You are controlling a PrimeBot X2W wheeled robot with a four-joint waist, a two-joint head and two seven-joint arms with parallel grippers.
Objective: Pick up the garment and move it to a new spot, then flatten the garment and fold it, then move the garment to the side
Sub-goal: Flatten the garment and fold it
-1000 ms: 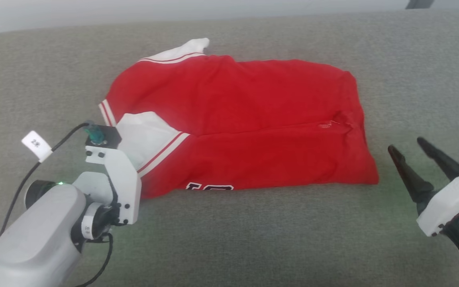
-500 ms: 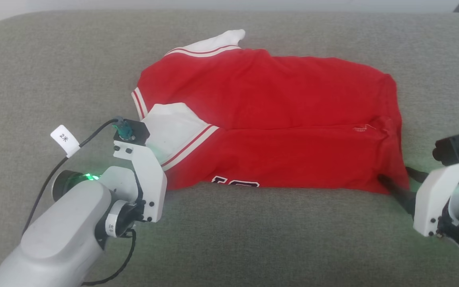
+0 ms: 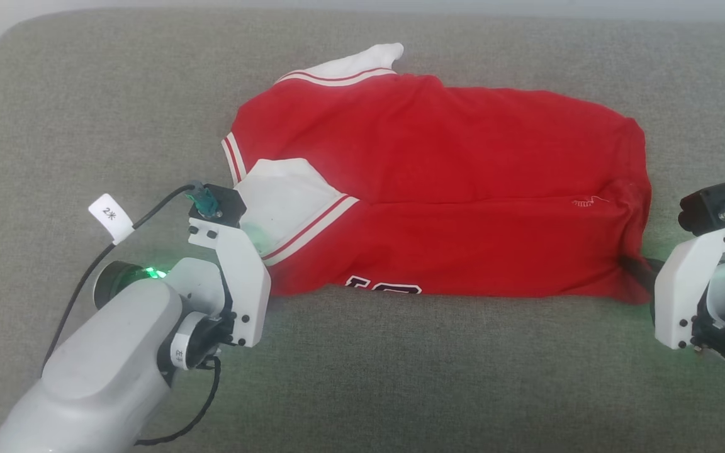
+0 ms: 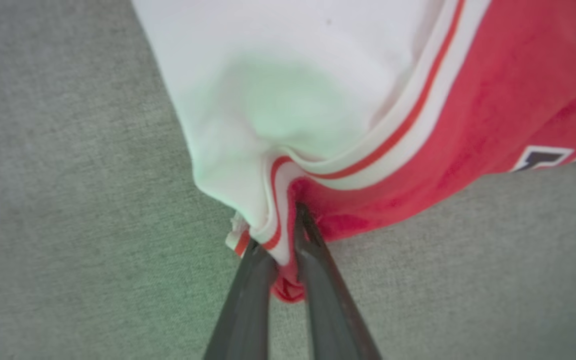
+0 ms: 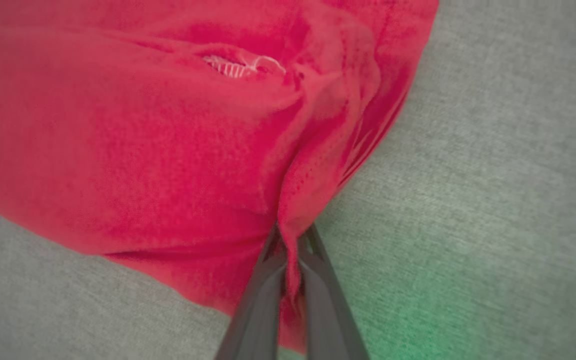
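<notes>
Garment folded | left tool grips sleeve corner | right tool grips probably hem

Soft daylight — blurry wrist views

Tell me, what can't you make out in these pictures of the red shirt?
- Letters on the garment: head view, lower parts folded under its near edge; left wrist view, cut by the right edge.
- Left gripper fingers: head view, hidden behind its own white wrist bracket.
- Right gripper fingertips: head view, tucked under the garment's corner.
</notes>
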